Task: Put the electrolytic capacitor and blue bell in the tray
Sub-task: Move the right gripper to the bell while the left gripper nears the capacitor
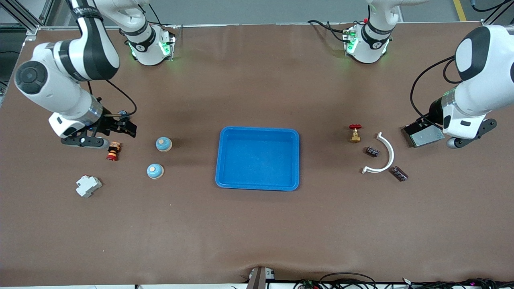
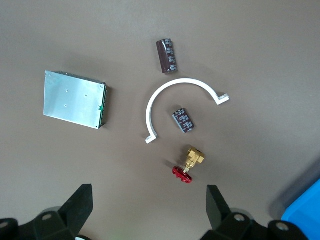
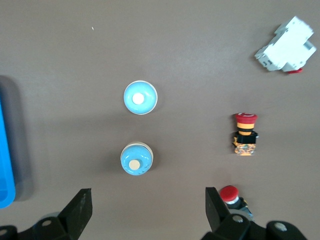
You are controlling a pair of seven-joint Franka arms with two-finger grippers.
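While the tray [image 1: 258, 158] sits empty mid-table | two blue bells [image 1: 164, 144] toward my right arm's end | capacitors [image 1: 372, 151] by the white arc [image 1: 384, 154] | my right gripper [image 3: 147, 207] and left gripper [image 2: 150, 205] both spread wide, holding nothing.

Two blue bells [image 1: 164, 144] [image 1: 155, 171], two capacitors [image 1: 372, 151] [image 1: 399, 173], one tray [image 1: 258, 186].

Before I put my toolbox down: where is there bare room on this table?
Bare: the broad strip between the tray and the front camera, and the stretch between the tray and the arm bases. Crowded: around the bells, and around the capacitors by the white arc.
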